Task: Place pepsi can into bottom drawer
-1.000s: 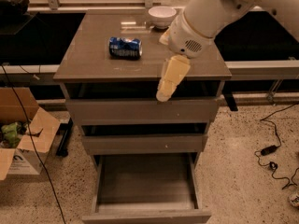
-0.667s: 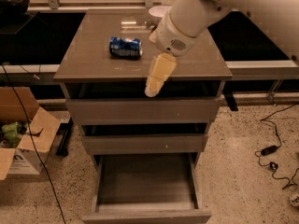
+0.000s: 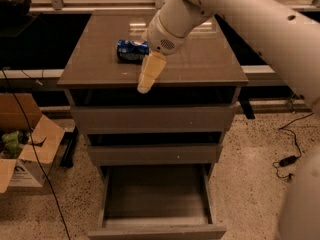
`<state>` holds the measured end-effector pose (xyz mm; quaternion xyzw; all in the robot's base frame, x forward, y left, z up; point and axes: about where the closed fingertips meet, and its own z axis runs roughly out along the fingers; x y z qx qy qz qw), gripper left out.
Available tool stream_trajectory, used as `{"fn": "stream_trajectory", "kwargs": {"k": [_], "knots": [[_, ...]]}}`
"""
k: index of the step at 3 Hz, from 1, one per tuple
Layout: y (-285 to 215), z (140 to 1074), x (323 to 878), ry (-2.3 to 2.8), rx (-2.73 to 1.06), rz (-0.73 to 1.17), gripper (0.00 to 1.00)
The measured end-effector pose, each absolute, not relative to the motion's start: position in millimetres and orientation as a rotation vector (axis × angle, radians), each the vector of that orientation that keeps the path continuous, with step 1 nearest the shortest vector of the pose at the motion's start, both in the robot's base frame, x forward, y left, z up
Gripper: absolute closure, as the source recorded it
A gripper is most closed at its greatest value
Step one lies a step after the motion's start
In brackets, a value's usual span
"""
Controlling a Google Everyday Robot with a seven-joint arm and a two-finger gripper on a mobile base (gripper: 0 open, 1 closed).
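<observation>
The pepsi can (image 3: 131, 50) lies on its side on the cabinet top (image 3: 100, 59), left of centre. My gripper (image 3: 148, 76) hangs from the white arm just right of the can and nearer the top's front edge, apart from the can and holding nothing. The bottom drawer (image 3: 155, 196) is pulled out below, its wide wood-grain tray bare. The two upper drawers (image 3: 152, 119) are pushed in.
An open cardboard box (image 3: 22, 149) with green items stands on the floor at the left, with black cables beside it. A black cable and plug (image 3: 287, 160) lie on the floor at the right. A window ledge runs behind the cabinet.
My arm and gripper have swung left across the cabinet top, toward the can. The can and drawers have not moved.
</observation>
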<state>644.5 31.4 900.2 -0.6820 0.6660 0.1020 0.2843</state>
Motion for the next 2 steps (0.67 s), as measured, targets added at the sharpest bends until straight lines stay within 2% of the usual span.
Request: {"fn": "stream_trajectory", "kwargs": {"k": [2], "knots": [[71.6,880.1,707.3,1.766,-1.851,0.254,0.00]]}}
